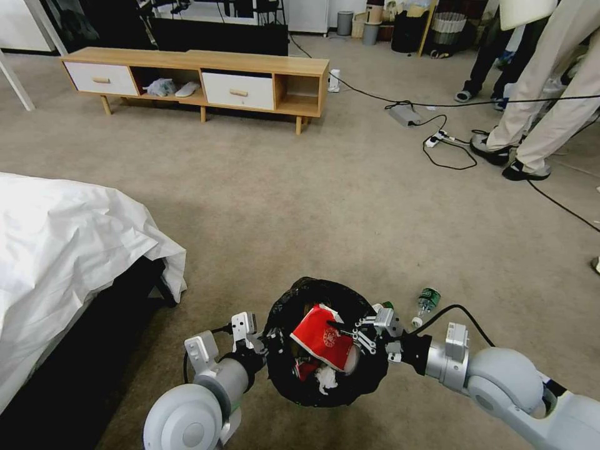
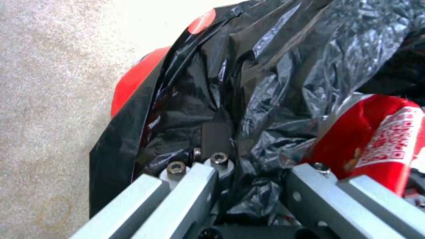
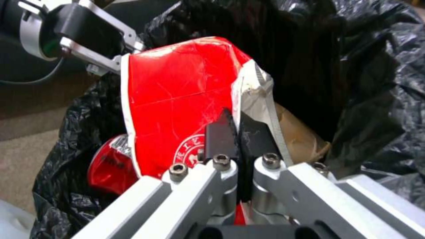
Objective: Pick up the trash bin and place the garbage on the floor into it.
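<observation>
1. Trash bin [image 1: 325,375]: black-lined, held above the floor [image 1: 312,206] at its left rim by the left gripper [image 1: 265,340]. In the left wrist view the fingers pinch the crinkled bag and rim between them.
2. Red wrapper [image 1: 322,344]: over the bin mouth, resting on the litter inside. The right gripper [image 1: 340,330] has its pads [image 3: 221,136] pressed together on the wrapper's edge.
3. Already inside: crushed red can [image 3: 108,166], brown paper bag [image 3: 297,132], white tissue [image 1: 325,378].
4. Left on the floor: a green-labelled bottle [image 1: 427,303], just beside the bin's right side; another bit of green shows at the rim.
5. Step judged in hand: dropping the wrapper.
6. Handling advice:
   - Let go only with the whole wrapper inside the rim; it is light and may cling to the pads.
   - Keep the bin level.
   - Lift clear without snagging the bag.
</observation>
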